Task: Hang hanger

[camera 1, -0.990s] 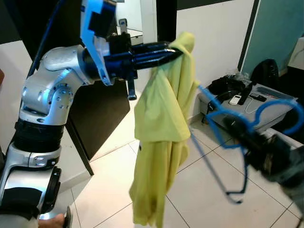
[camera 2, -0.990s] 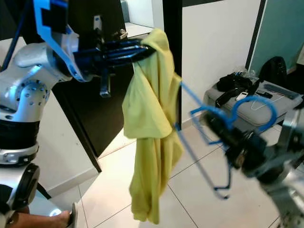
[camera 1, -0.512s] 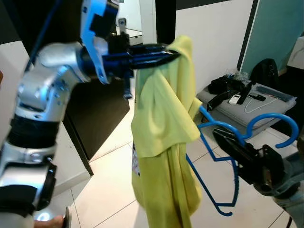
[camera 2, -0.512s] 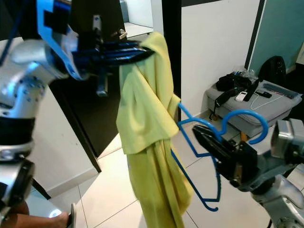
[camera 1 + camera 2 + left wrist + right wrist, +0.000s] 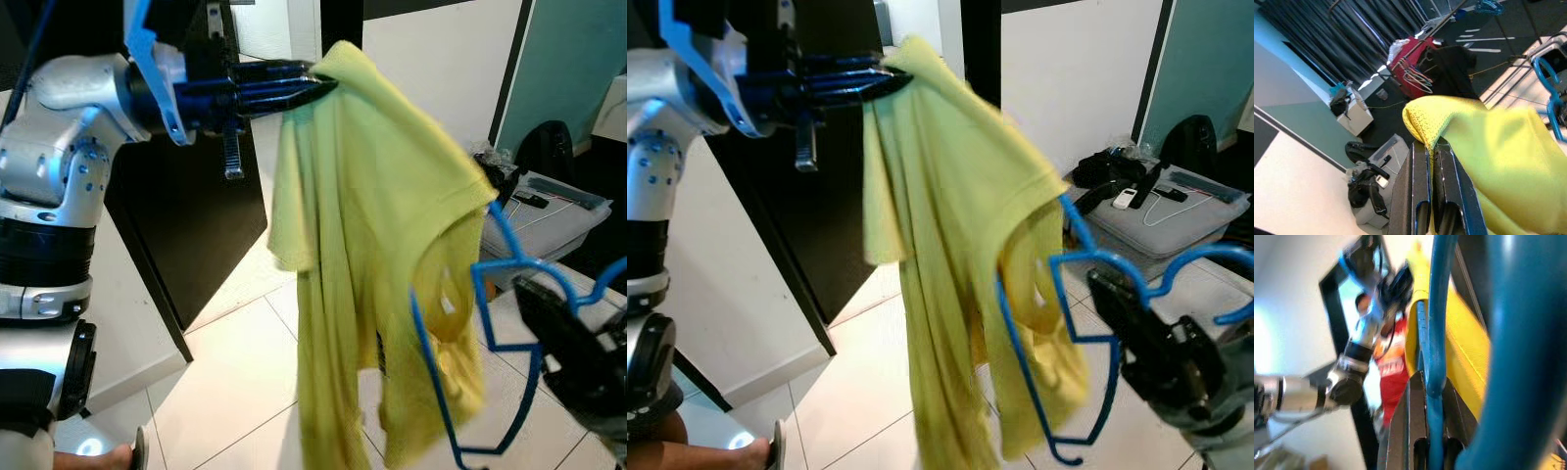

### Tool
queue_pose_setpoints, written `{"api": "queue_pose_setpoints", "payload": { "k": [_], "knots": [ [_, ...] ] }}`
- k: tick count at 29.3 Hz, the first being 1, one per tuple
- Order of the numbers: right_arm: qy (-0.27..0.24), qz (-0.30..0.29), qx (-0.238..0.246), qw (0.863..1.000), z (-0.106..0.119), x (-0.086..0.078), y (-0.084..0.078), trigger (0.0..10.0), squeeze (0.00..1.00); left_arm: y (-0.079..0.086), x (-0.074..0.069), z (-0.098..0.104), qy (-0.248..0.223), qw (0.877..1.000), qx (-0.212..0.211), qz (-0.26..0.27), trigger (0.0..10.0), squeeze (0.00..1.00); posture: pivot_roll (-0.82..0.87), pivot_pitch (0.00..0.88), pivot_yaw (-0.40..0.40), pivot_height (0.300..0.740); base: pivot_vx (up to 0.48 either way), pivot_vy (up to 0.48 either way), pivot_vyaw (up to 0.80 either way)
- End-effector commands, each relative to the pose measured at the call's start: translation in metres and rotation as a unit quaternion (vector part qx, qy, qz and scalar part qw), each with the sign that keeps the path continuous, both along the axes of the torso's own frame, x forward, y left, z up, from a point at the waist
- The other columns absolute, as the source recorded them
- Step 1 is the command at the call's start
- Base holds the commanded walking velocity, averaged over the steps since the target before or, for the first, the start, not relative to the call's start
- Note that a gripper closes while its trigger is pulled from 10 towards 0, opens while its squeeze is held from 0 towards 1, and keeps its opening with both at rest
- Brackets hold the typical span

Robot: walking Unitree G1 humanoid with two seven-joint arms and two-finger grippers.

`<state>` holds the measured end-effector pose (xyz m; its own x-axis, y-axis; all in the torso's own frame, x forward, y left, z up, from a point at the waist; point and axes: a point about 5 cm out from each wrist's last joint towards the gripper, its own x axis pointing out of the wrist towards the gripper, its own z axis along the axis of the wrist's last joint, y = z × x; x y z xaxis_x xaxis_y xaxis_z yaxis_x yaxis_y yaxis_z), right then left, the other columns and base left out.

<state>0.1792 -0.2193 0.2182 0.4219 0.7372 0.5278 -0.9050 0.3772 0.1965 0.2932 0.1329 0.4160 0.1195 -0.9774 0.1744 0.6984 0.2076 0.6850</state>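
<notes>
My left gripper (image 5: 318, 86) pinched on yellow shirt (image 5: 382, 245), holding it high | my right gripper (image 5: 1107, 294) clamped on blue hanger (image 5: 1073, 333), one arm pushed inside shirt's neck opening

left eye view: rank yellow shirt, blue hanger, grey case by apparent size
1. yellow shirt, by far the largest
2. blue hanger
3. grey case, smallest as seen, but it sits farther from the camera, so its true size is unsure

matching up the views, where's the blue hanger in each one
Left eye: blue hanger at lower right, in the yellow shirt.
Right eye: lower right.
Left wrist: far right edge.
Right wrist: close up between the fingers.
Shared landmark: the yellow shirt.
</notes>
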Motion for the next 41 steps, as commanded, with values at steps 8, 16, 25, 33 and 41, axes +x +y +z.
{"api": "queue_pose_setpoints", "payload": {
  "k": [8,16,25,33,41],
  "knots": [
    [-0.016,-0.03,-0.064,0.997,0.005,0.011,0.004,10.0,0.0,-0.005,-0.008,0.003,-0.012,0.999,0.024,-0.027,10.0,0.0,-0.06,0.0,0.086,0.74,0.0,0.0,0.0],
    [-0.068,-0.087,-0.023,0.994,0.031,0.021,-0.005,10.0,0.0,-0.009,-0.01,0.001,-0.01,0.999,0.034,-0.04,10.0,0.0,-0.06,0.0,0.088,0.74,0.0,0.0,0.0],
    [-0.108,-0.085,-0.002,0.99,0.048,0.019,-0.007,10.0,0.0,-0.007,-0.007,-0.001,-0.008,0.999,0.034,-0.019,10.0,0.0,-0.07,0.0,0.086,0.74,0.0,0.0,0.0],
    [-0.111,-0.077,-0.005,0.991,0.049,0.016,-0.007,10.0,0.0,0.009,0.006,0.006,-0.014,0.999,0.008,0.044,10.0,0.0,-0.06,0.0,0.087,0.74,0.0,0.0,0.0],
    [-0.12,-0.069,0.001,0.99,0.053,0.015,-0.004,10.0,0.0,0.009,0.009,0.003,0.01,0.999,0.0,0.032,10.0,1.0,-0.06,0.0,0.088,0.74,0.0,0.0,0.0]
  ]
}}
